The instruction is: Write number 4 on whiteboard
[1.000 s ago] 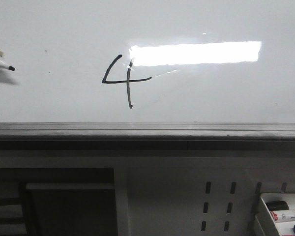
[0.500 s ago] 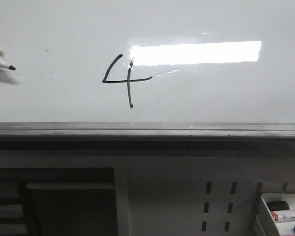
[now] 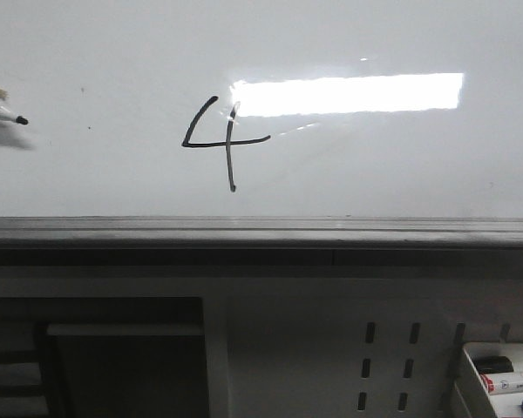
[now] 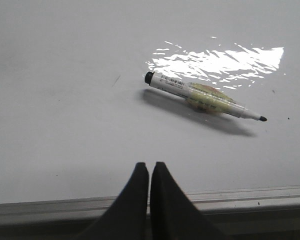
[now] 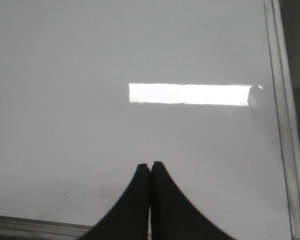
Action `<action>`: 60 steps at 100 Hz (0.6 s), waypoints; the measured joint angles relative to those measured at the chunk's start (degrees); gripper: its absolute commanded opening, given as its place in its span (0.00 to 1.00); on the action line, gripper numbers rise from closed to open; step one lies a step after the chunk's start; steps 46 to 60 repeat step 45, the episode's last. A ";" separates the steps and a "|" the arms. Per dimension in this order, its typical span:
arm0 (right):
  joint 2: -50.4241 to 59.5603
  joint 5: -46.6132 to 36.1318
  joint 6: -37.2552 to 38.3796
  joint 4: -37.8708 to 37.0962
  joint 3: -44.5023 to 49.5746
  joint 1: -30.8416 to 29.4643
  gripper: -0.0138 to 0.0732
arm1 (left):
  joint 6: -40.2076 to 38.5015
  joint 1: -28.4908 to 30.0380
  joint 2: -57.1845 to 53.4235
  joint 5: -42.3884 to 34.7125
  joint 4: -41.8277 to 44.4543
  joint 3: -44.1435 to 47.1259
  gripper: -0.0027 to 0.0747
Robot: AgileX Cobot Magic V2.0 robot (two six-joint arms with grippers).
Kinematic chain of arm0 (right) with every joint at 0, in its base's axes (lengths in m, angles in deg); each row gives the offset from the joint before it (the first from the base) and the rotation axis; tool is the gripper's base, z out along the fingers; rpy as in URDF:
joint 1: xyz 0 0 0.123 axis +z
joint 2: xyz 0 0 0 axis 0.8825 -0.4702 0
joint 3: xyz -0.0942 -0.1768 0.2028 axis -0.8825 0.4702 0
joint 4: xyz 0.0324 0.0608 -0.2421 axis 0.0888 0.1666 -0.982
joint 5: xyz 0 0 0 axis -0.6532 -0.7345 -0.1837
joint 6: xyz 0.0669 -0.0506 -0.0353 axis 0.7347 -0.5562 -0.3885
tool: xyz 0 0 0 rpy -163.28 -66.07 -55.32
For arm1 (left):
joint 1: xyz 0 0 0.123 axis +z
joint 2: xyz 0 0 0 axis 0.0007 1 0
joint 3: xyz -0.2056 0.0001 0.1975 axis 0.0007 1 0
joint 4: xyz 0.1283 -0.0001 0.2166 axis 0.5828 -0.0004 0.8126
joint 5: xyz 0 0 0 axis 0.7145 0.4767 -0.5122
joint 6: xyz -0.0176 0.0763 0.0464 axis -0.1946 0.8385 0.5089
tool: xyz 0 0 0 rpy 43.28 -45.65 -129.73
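Observation:
The number 4 (image 3: 218,139) is drawn in thin black strokes on the whiteboard (image 3: 375,165), beside the bright light reflection. A white marker (image 4: 202,96) with its black tip uncapped lies loose on the whiteboard (image 4: 65,100); its tip shows at the left edge of the front view (image 3: 9,114). My left gripper (image 4: 149,165) is shut and empty, above the board's near edge, apart from the marker. My right gripper (image 5: 150,165) is shut and empty over bare whiteboard (image 5: 65,75). Neither gripper shows in the front view.
A dark grey ledge (image 3: 261,233) runs along the board's near edge. Below it are a grey perforated panel (image 3: 388,366) and a white tray (image 3: 501,383) holding markers at the lower right. The board's metal frame (image 5: 285,125) shows in the right wrist view.

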 measured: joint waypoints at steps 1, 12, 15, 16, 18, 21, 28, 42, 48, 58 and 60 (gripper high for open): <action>0.00 0.00 0.08 0.00 0.00 0.00 0.08 | 0.00 0.00 0.00 0.00 0.00 0.00 0.01; 0.00 0.00 0.38 0.00 0.00 0.00 0.08 | 0.00 0.00 0.00 0.00 0.00 0.00 0.01; 0.00 0.00 0.36 0.00 0.00 0.00 0.08 | 0.00 0.00 0.00 0.00 0.00 0.00 0.01; 0.00 0.00 0.47 0.00 0.00 0.00 0.08 | 0.00 0.00 0.00 0.00 0.00 0.00 0.01; 0.00 0.00 0.45 0.00 0.00 0.00 0.08 | 0.00 0.00 0.00 0.00 0.00 0.00 0.01; 0.00 0.00 0.45 0.00 0.00 0.00 0.08 | 0.00 0.00 0.00 0.00 0.00 0.00 0.01; 0.00 0.00 0.49 0.00 0.00 0.00 0.08 | 0.00 0.00 0.00 0.00 0.00 0.00 0.01; 0.00 0.00 0.59 0.00 0.00 0.00 0.08 | 0.00 0.00 0.00 0.00 0.00 0.00 0.01; 0.00 0.00 0.59 0.00 0.00 0.00 0.08 | 0.00 0.00 0.00 0.00 0.00 0.00 0.01; 0.00 0.00 0.59 0.00 0.00 0.00 0.08 | 0.00 0.00 0.00 0.00 0.00 0.00 0.01; 0.00 0.00 0.59 0.00 0.00 0.00 0.08 | 0.00 0.00 0.00 0.00 0.00 0.00 0.01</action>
